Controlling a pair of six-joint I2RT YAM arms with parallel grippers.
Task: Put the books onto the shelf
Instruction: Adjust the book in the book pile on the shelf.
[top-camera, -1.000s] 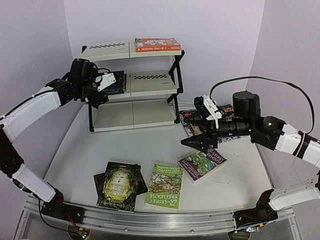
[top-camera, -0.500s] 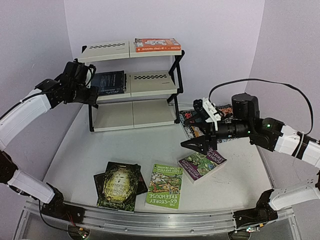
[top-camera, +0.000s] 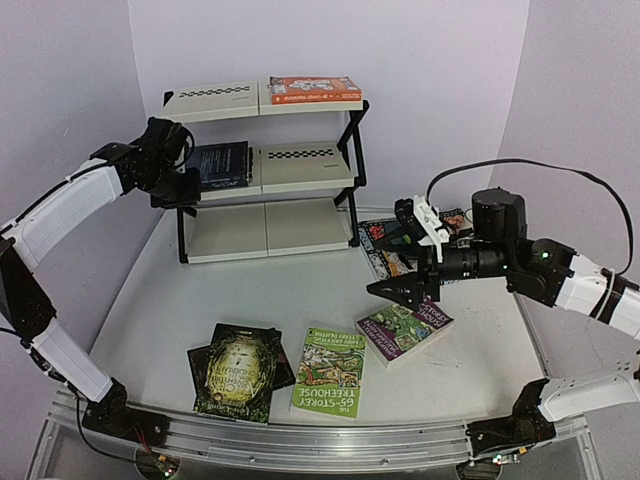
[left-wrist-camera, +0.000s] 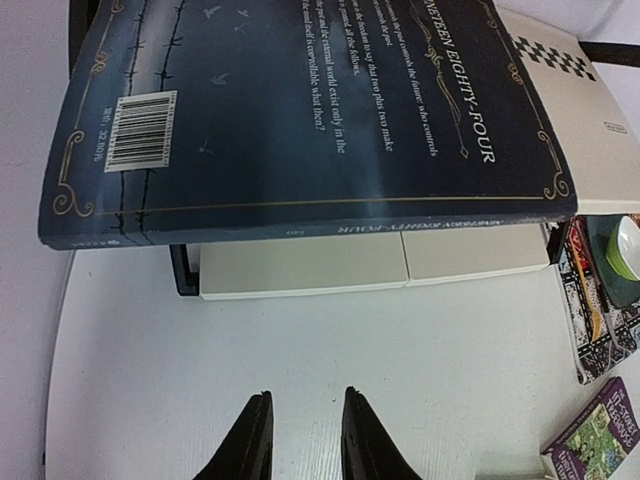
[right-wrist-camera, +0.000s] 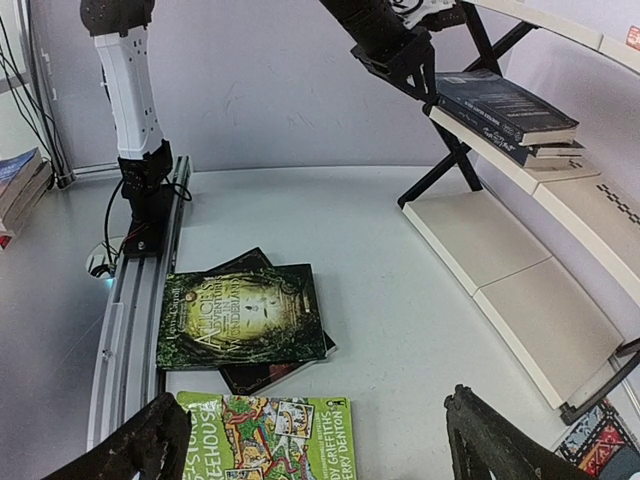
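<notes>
Dark blue, the nearest book (left-wrist-camera: 300, 110) lies flat on the left half of the shelf's (top-camera: 300, 170) middle tier, back cover up, one edge sticking out past the tier toward the left gripper (left-wrist-camera: 305, 445). From the right wrist view it seems to rest on another book, though I can't be sure. That left gripper hangs just off the shelf's left end, clear of the book, with its fingers only a narrow gap apart and nothing between them.

An orange book (top-camera: 315, 90) lies flat on the right half of the top tier.

Down on the table (top-camera: 200, 290), near the front edge, a dark green-gold book (top-camera: 240, 370) sits on top of a black one (top-camera: 203, 352), skewed across it. Just to its right lies a bright green book (top-camera: 328, 372), and further right a purple book (top-camera: 405, 328), angled.

The right gripper (top-camera: 400, 292) hovers over the far end of the purple book, fingers spread wide and holding nothing; whether it touches the cover I cannot tell. Behind it, beside the shelf's right leg, lies a patterned mat (top-camera: 383, 245).
</notes>
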